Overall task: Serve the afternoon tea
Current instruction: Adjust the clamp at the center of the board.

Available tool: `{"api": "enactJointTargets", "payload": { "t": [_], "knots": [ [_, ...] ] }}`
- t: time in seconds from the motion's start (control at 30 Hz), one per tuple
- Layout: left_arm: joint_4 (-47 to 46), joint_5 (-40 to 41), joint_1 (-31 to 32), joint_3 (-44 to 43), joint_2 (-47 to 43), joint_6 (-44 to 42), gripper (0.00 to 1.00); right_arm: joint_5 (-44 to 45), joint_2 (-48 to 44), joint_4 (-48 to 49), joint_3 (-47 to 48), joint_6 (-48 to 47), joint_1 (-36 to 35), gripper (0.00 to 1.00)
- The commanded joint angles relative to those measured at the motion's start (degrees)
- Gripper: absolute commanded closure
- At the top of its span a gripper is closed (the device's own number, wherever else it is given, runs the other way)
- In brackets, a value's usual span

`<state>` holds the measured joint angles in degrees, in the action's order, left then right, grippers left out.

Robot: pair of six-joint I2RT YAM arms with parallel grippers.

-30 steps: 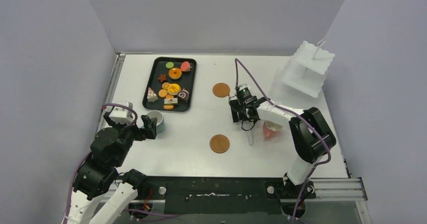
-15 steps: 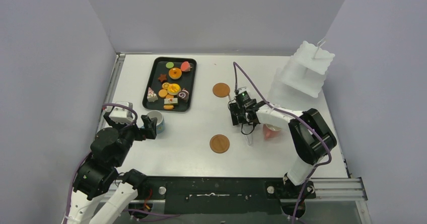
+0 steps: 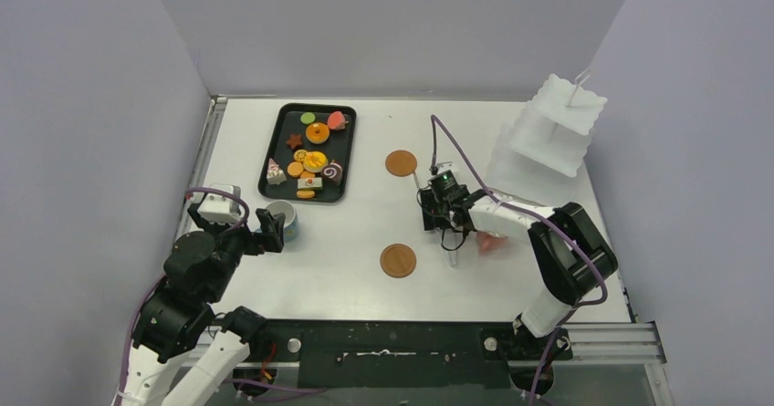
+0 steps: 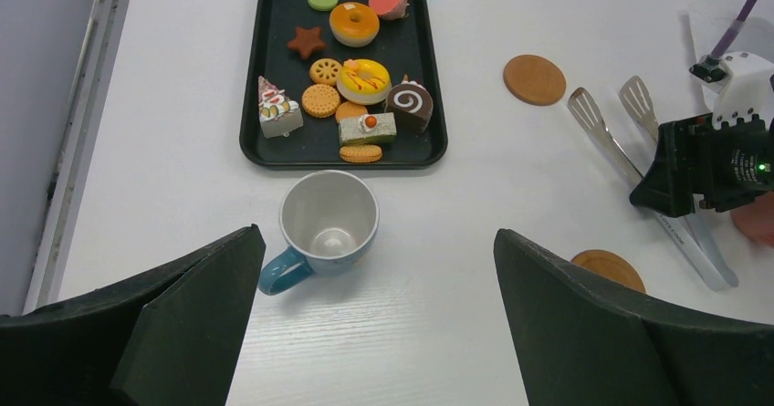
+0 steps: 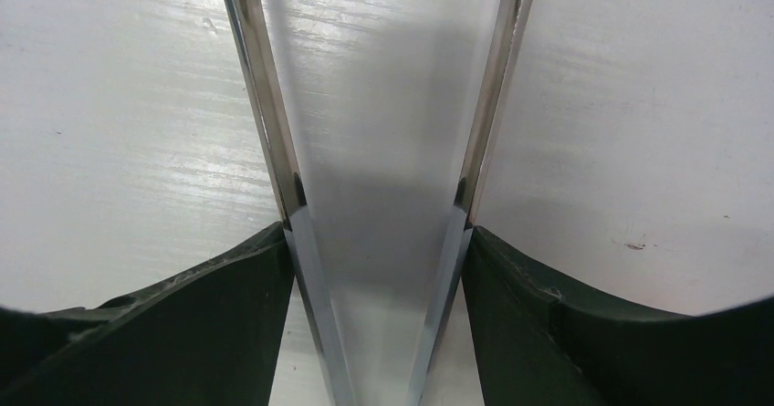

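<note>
The toy pastries [image 3: 310, 160] lie on the black tray [image 3: 285, 119], also seen in the left wrist view [image 4: 347, 78]. The blue cup [image 4: 329, 219] stands upright just in front of the tray [image 4: 251, 105]. My left gripper [image 4: 376, 235] is open and empty, hovering just short of the cup [image 3: 281, 216]. My right gripper [image 5: 376, 242] is shut on the long metal tongs [image 5: 265, 105], one finger against each arm, low on the table [image 3: 443, 216]. The pink cup [image 3: 493, 241] is mostly hidden behind the right arm.
Two brown coasters lie on the table, one far [image 3: 401, 162] and one near [image 3: 398, 260]. A white tiered stand [image 3: 548, 137] stands at the back right. The tongs [image 4: 602, 132] lie to the right of the coasters. Grey walls close in the left, back and right sides.
My right gripper has shifted slightly nearer and rightwards along the tongs, and its arm now covers more of the pink cup. The left arm has not moved.
</note>
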<state>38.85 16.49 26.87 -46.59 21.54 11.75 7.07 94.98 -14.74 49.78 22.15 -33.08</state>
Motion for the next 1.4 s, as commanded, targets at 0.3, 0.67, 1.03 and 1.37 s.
{"api": "enactJointTargets", "payload": {
  "t": [0.3, 0.67, 1.03, 1.37],
  "knots": [
    [-2.7, -0.6, -0.4, -0.3, -0.3, -0.6, 0.03, 0.0, -1.6, 1.2, -2.8, 1.0, -0.4, 0.34],
    [-2.9, -0.8, -0.4, -0.3, 0.0, -0.6, 0.03, 2.0, -2.6, -0.7, -3.0, 1.0, -2.0, 0.28],
    [-3.1, -1.0, -0.4, -0.3, 0.1, -0.7, 0.03, 2.5, -2.8, -1.2, -3.5, 1.4, -2.7, 0.38],
    [-3.1, -1.1, -0.4, -0.3, 0.1, -0.8, 0.03, 3.8, -7.1, -5.8, -0.4, 1.8, -2.8, 0.5]
  ]
}}
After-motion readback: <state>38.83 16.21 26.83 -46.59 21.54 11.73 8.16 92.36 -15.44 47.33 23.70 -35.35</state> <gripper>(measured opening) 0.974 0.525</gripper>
